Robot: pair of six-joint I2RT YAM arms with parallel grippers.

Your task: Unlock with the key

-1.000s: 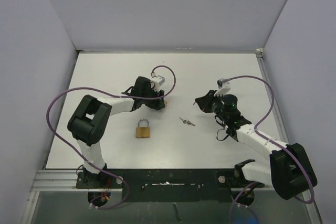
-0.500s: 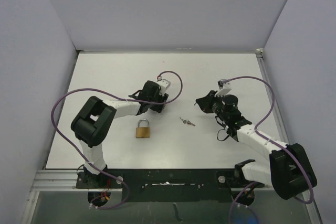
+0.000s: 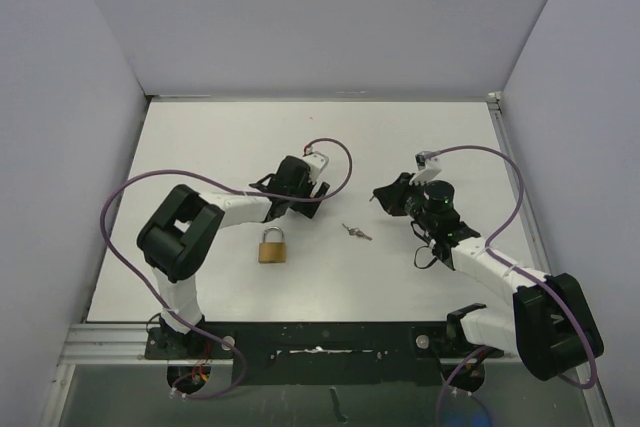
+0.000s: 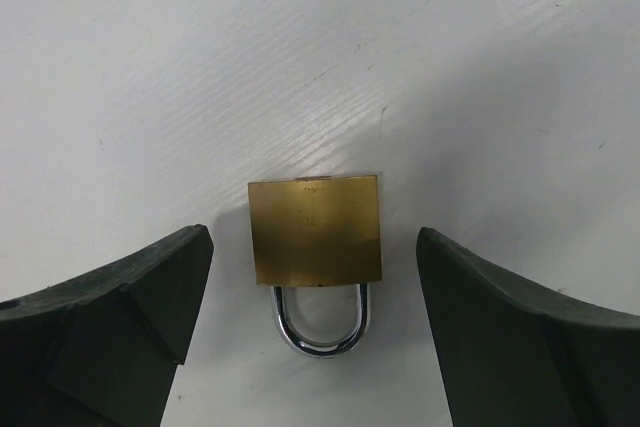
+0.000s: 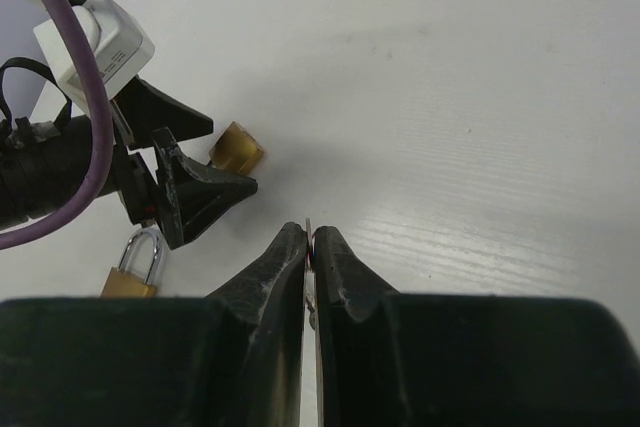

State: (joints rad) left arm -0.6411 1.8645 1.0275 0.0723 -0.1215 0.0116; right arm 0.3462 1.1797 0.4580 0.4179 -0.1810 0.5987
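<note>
As seen at the left gripper: spread wide, astride a padlock lying flat, shackle toward the wrist, touching it nowhere. Held low on a forearm stretched sideways from a raised elbow. Right of the padlock: a key, then the right gripper, pressed together, pointing at it. On the padlock's near side: a second padlock.
</note>
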